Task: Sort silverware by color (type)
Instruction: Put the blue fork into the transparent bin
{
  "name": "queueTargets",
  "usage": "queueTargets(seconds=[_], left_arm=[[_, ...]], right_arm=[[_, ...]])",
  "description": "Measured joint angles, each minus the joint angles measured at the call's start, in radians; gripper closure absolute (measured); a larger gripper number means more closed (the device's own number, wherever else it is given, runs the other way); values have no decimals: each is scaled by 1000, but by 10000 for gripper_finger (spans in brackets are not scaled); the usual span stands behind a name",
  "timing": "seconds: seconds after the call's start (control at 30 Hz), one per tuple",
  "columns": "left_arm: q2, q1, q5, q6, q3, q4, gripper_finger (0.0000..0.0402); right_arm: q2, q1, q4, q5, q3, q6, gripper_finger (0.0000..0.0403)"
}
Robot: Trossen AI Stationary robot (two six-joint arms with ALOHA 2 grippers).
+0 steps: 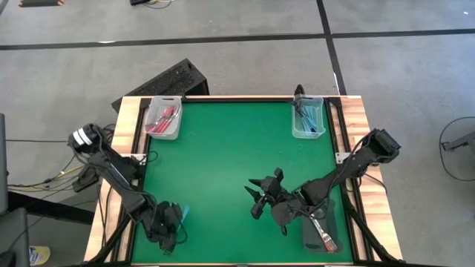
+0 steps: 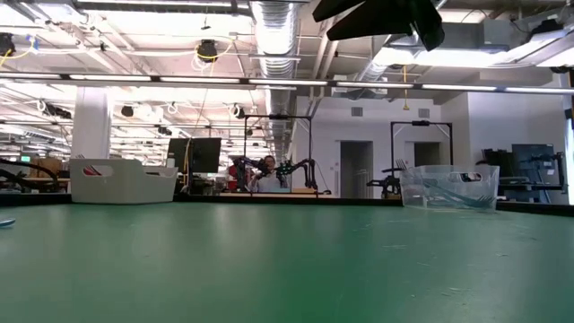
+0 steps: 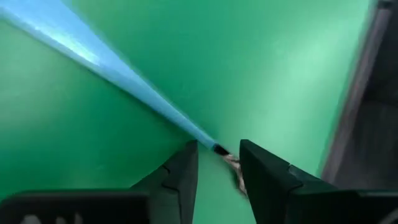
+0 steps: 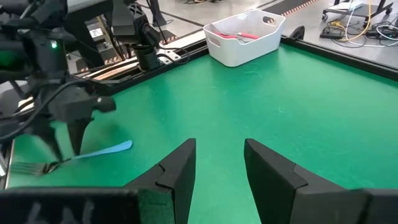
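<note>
A blue-handled fork (image 4: 102, 151) lies on the green mat near the table's near-left corner, with its metal tines (image 4: 22, 168) toward the near edge. My left gripper (image 3: 217, 149) points down over the fork's neck, open, one finger on each side of it. From above, the blue handle (image 1: 184, 213) sticks out beside that gripper (image 1: 169, 226). My right gripper (image 1: 258, 199) hovers open above the mat's near-right middle and holds nothing. Pink-red forks (image 1: 162, 119) lie in the far-left bin and blue forks (image 1: 306, 115) in the far-right bin.
A white bin (image 1: 165, 132) stands at the far-left corner and a clear bin (image 1: 307, 133) at the far-right corner. A dark bin (image 1: 326, 248) with a brush (image 1: 324, 233) sits at the near-right, under my right arm. The mat's middle (image 1: 223, 156) is bare green.
</note>
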Motion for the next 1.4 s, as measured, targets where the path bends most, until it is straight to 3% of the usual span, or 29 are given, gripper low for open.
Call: queueTargets(seconds=[0.1, 0.37, 0.57, 0.8, 1.03, 1.4], left_arm=[[12, 3, -5, 24, 1, 35, 277], [15, 18, -38, -125, 3, 1, 210], [20, 34, -85, -228, 3, -12, 203], [86, 37, -33, -256, 15, -8, 221], [109, 37, -22, -134, 78, -104, 259], [114, 39, -6, -51, 106, -239, 380]], right_arm=[[0, -1, 0, 0, 0, 0, 242], [0, -1, -4, -1, 0, 1, 242], [0, 5, -4, -2, 0, 1, 242], [0, 12, -4, -3, 0, 2, 242], [0, 24, -4, -3, 0, 3, 242], [0, 40, -4, -3, 0, 3, 242]])
